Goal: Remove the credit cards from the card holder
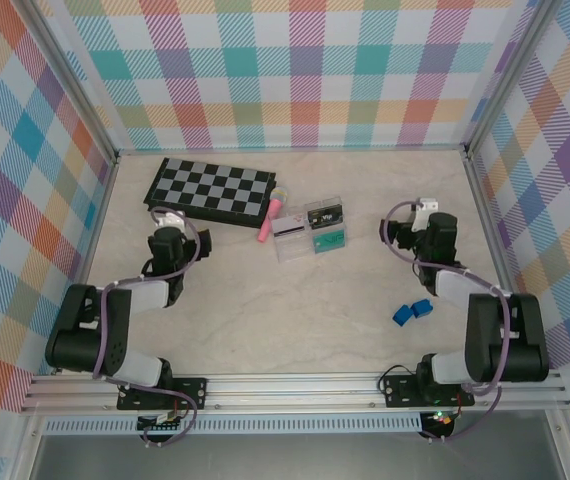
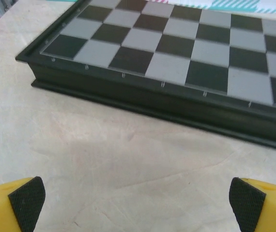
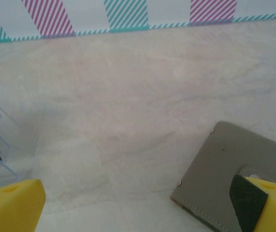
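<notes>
Right wrist camera finds the card holder (image 3: 230, 174) beside the released right claw (image 3: 138, 205) — left claw (image 2: 137, 203), released, faces a chessboard (image 2: 176, 53).

Surface (image 3: 128, 96): pale marbled, smooth, matt. Chessboard (image 2: 176, 53): semi-glossy squares, black plastic-looking frame. Card holder (image 3: 225, 164), 4 o'clock in right wrist view: matt grey, leather-like, stitched edge, small shiny studs. Box (image 1: 308, 232): clear glossy plastic. Pads (image 2: 27, 203) on yellow plastic jaws: black, knurled.

**What the pale marbled counter holds**

The counter (image 1: 295, 300) carries a chessboard (image 1: 211, 189) at the far left, a pink stick (image 1: 267, 222) just beside a clear plastic box (image 1: 310, 232) mid-back, two small blue pieces (image 1: 412, 311) near right, and the grey card holder (image 3: 230, 179) lying flat
</notes>
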